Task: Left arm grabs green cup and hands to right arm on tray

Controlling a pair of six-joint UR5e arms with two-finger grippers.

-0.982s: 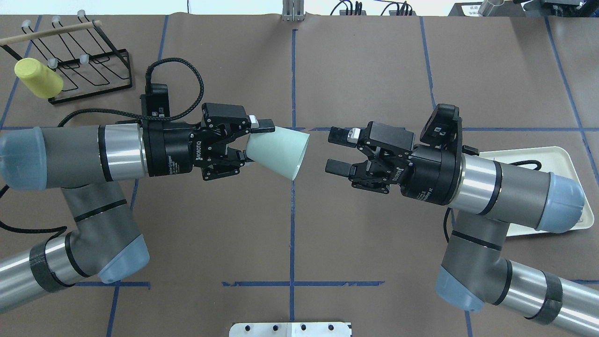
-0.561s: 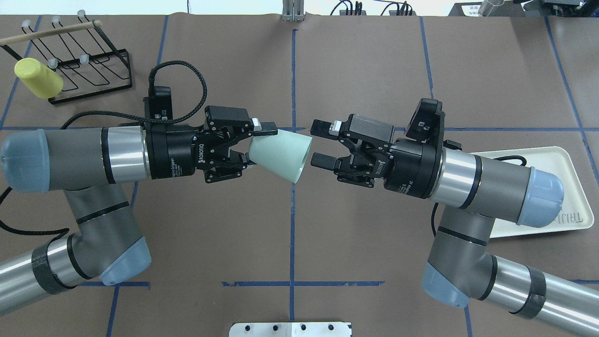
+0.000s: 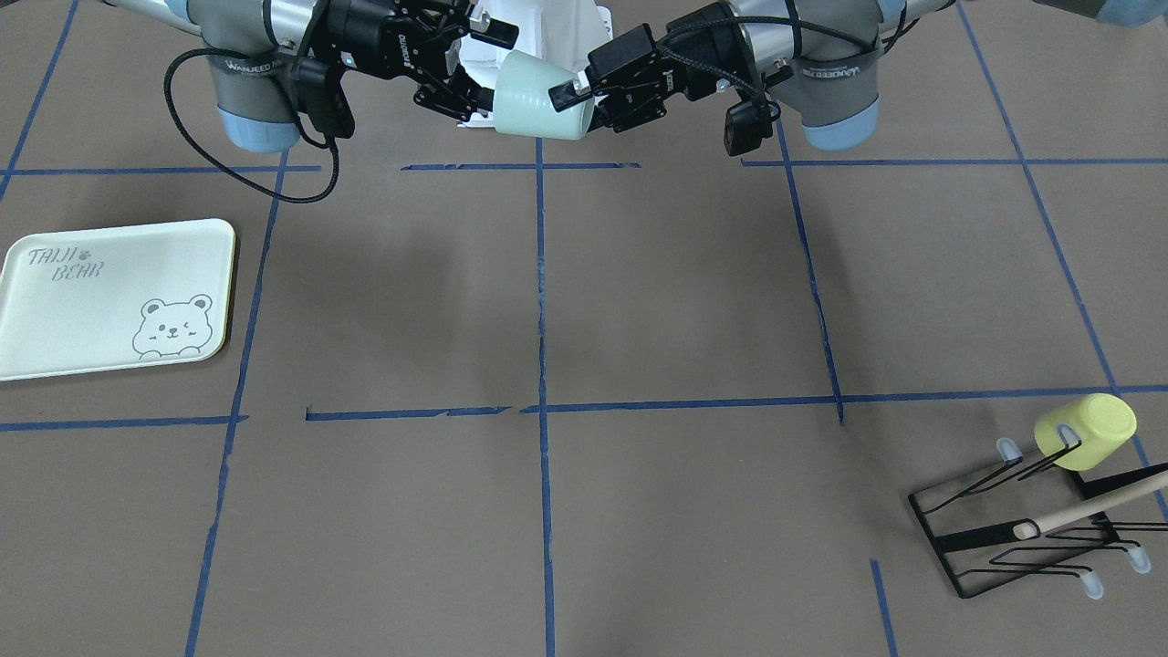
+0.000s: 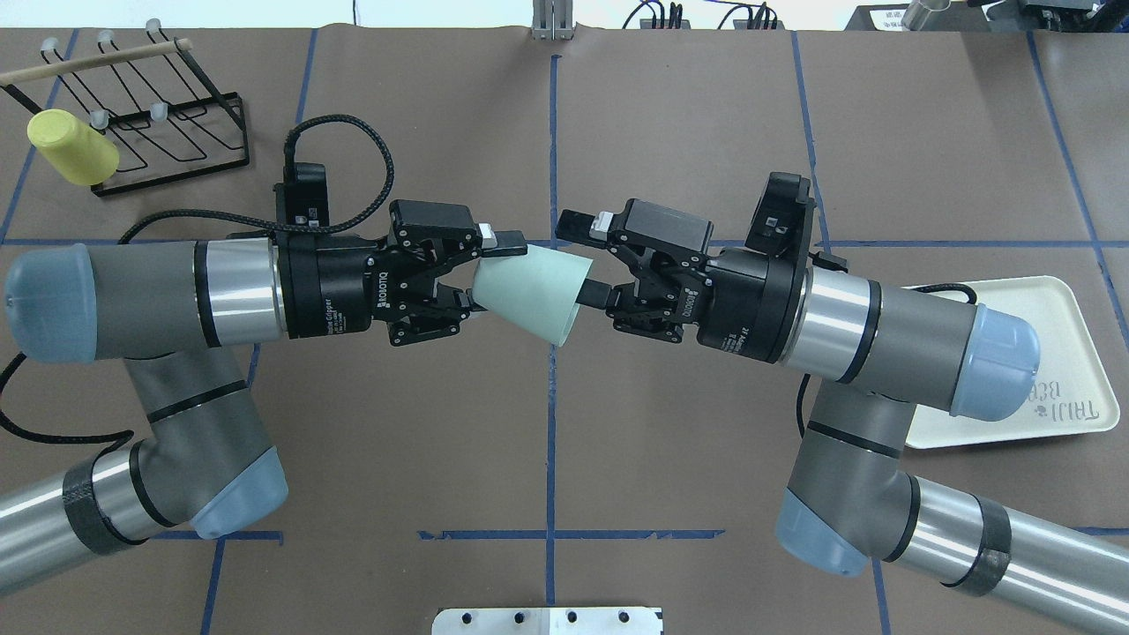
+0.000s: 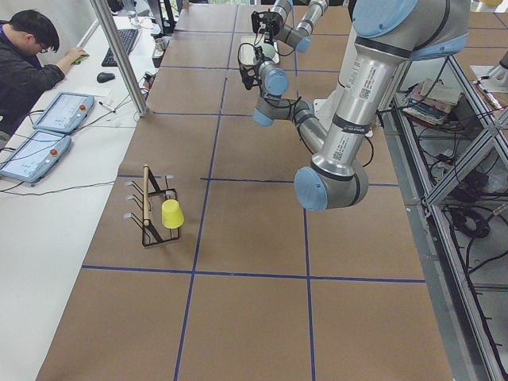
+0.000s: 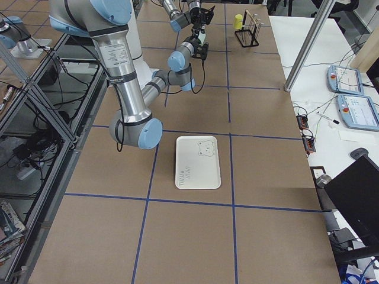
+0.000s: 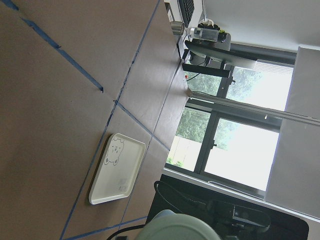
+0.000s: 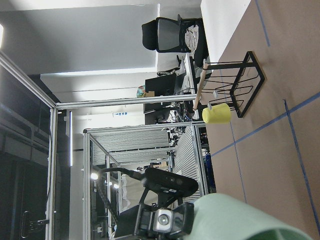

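My left arm [image 4: 150,287] reaches in level above the worktop [image 4: 670,132]. Its jaws are clamped on the narrow base end of the small pale mint plastic cup [image 4: 534,291], one finger on the far wall and the other on the near side. The cup hangs in the air on its side. Its long axis runs left to right along the line between my two wrists, and the open mouth points away from the left jaws and a little toward me.

Just right of that mouth, the jaws of my right arm [image 4: 917,339] stand wide. The far finger lies outside the cup's far wall, past the rim, and the near finger's tip sits at the mouth opening. The rim wall is between them, and I cannot make out contact. I judge the handover turns on this straddle, since closing here would pinch that one wall.

The white rectangular plastic tray [image 4: 1058,304] with the bear drawing lies flat on the worktop, well right of the cup and partly under that arm.
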